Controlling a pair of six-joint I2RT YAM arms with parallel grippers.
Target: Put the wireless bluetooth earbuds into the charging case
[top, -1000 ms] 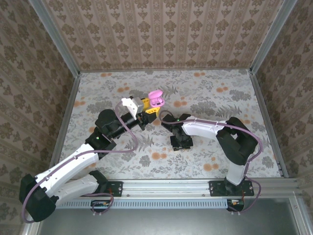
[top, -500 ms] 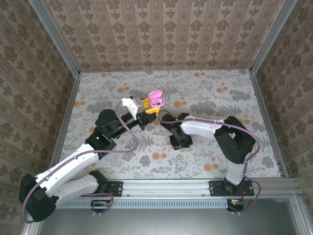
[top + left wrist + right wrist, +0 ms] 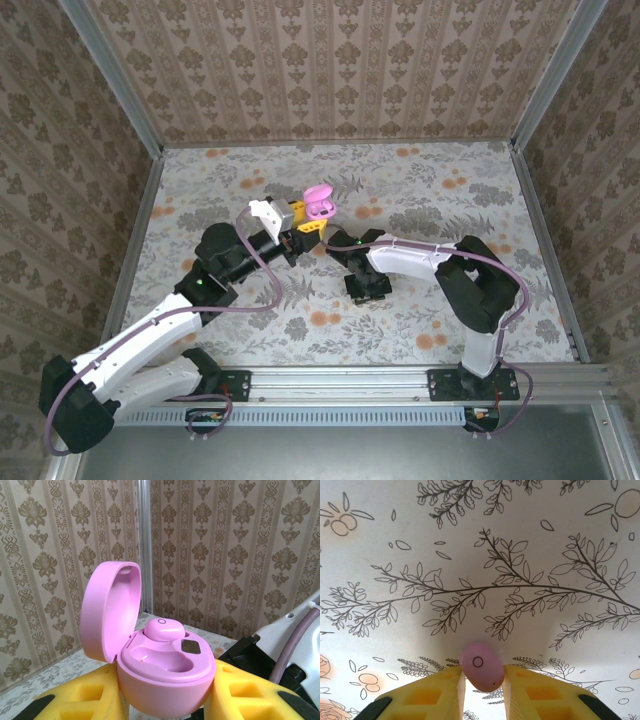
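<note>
My left gripper (image 3: 167,700) clamps the open charging case (image 3: 165,672), one earbud (image 3: 163,628) seated; right gripper (image 3: 482,690) pinches second earbud (image 3: 481,666), uninserted.

**Flowered surface inside papered walls**

The surface (image 3: 450,200) carries a pale print of grey leafy sprigs and orange blossoms. From above, one orange cluster (image 3: 452,183) sits toward 2 o'clock and a pair of orange blooms (image 3: 322,319) toward 6 o'clock. In the right wrist view, a long outlined leaf branch (image 3: 520,592) runs from 9 to 3 o'clock, with a soft shadow (image 3: 470,625) just below the centre.

Brown striped damask wallpaper (image 3: 330,70) covers the walls at 9, 12 and 3 o'clock. Grey metal posts rise at 11 o'clock (image 3: 115,75) and 1 o'clock (image 3: 560,70). A metal rail (image 3: 340,385) lies along the edge at 6 o'clock.
</note>
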